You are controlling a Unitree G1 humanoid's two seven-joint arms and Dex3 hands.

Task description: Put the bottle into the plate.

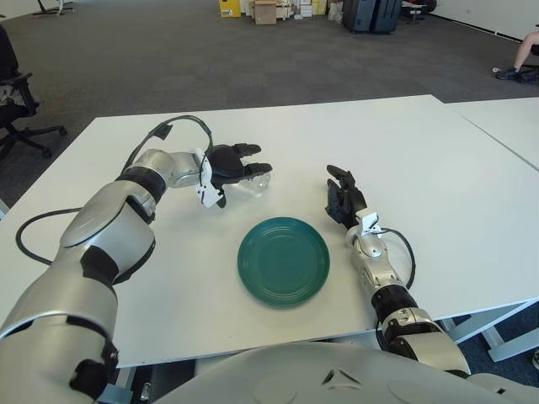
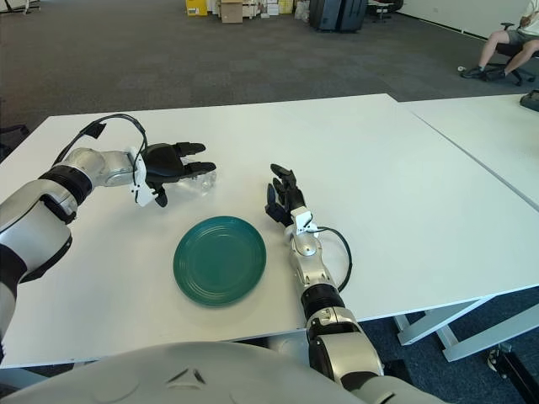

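Observation:
A clear plastic bottle (image 1: 255, 181) lies on its side on the white table (image 1: 421, 160), behind and to the left of the dark green plate (image 1: 283, 260). My left hand (image 1: 238, 171) is laid over the bottle from the left. Its black fingers (image 1: 253, 151) stretch across the top and the thumb sits low on the near side. The fingers are still fairly straight, not wrapped round it, and most of the bottle's left part is hidden under the palm. My right hand (image 1: 343, 199) shows just right of the plate, fingers relaxed and holding nothing.
A second white table (image 1: 505, 126) adjoins on the right with a narrow gap between. An office chair (image 1: 17, 101) stands on the carpet at far left. A black cable (image 1: 168, 130) loops off my left forearm.

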